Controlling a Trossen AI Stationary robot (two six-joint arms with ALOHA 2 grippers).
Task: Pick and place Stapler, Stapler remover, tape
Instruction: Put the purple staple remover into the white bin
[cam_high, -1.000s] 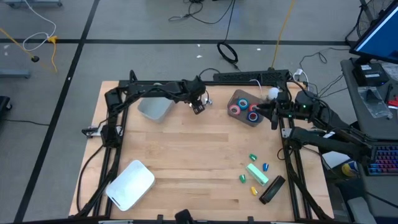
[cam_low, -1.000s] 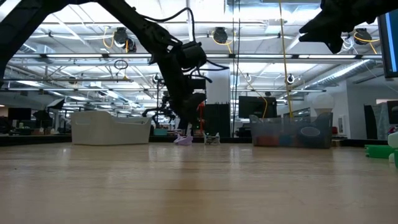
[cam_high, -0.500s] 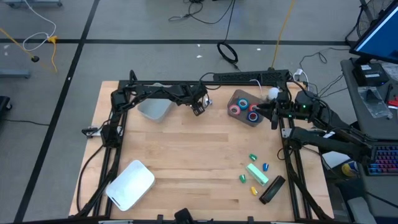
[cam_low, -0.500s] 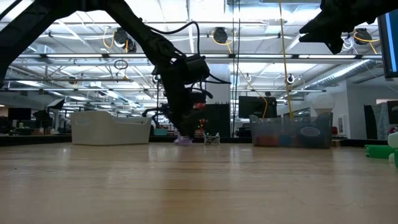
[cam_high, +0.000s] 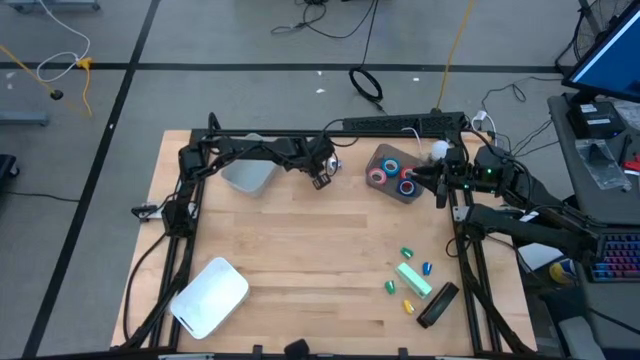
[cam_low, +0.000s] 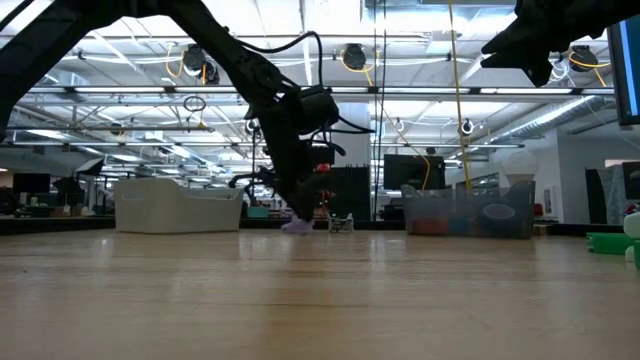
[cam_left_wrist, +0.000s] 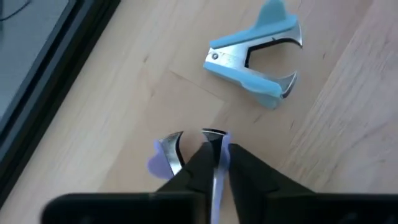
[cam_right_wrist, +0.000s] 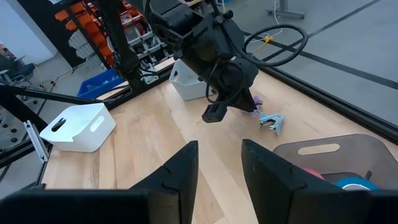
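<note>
High view gives me a pale butcher-block table (cam_high: 300, 240) framed by black rails, on a grey floor crossed by dark tape lines and loose cables. From table height the room behind is an open workshop with bright ceiling trusses and yellow hanging cords. I can read no brand or writing anywhere.

My left gripper (cam_left_wrist: 214, 163) is down at the far edge of the table, its fingers pinched narrow on a purple stapler remover (cam_left_wrist: 166, 158) with curved metal claws. Just beyond it lies a blue stapler remover (cam_left_wrist: 255, 53), smooth plastic with steel jaws, apart from the purple one. A white plastic bin (cam_high: 250, 175) sits near that arm, and another white bin (cam_high: 210, 295) sits at the near left corner.

My right gripper (cam_right_wrist: 217, 168) hovers at the translucent smoky bin (cam_high: 395, 172), fingers spread apart and empty. The tape (cam_high: 393, 175), red and blue rings with pale centres, lies inside that bin. At the near right, a black stapler (cam_high: 437, 304) lies beside a green block (cam_high: 413, 279) and small coloured bits.
</note>
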